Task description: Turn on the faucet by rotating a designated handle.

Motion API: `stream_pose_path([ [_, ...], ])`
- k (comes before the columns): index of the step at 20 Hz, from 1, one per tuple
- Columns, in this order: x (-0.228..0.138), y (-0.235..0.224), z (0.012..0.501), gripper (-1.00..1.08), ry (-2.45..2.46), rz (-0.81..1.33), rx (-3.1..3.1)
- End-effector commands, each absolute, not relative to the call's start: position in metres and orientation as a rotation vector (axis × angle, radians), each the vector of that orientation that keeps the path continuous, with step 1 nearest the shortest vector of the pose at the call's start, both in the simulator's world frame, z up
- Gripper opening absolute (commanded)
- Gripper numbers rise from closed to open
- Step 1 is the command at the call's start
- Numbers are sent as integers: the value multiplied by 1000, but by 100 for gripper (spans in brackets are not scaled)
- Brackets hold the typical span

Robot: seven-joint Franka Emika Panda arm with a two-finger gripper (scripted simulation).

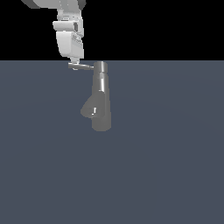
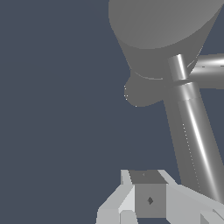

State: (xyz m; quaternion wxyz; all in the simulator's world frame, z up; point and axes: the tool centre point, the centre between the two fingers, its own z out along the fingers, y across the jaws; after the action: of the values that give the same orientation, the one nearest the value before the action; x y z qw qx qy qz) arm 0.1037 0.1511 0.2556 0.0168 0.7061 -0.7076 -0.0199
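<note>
The faucet (image 1: 100,100) stands a little above the middle of the exterior view on a flat slate-blue bench (image 1: 166,166), a shiny grey column with a short conical spout (image 1: 89,109) branching off low on the side toward the exterior view's left. From the cap at the top of the column the handle (image 1: 84,66), a thin grey rod far slimmer than the column, sticks out sideways toward the exterior view's left. The white arm comes down from the upper edge of that view, and its hand (image 1: 74,65) sits at the outer end of the rod, touching it or very nearly so. In the wrist view the handle (image 2: 192,127) runs as a bright bar from the column cap (image 2: 162,26) toward the pale fingers (image 2: 175,201), passing just beside them. Whether the hand is open, closed or clamped on the rod cannot be told from either view.
</note>
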Motion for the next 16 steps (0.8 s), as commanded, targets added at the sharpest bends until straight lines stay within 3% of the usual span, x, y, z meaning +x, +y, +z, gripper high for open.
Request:
stream_pose_path([
  [1,95,153,255,-100,-2191,-71,2192],
  [16,58,153,273,-100,-2192,-71,2192],
])
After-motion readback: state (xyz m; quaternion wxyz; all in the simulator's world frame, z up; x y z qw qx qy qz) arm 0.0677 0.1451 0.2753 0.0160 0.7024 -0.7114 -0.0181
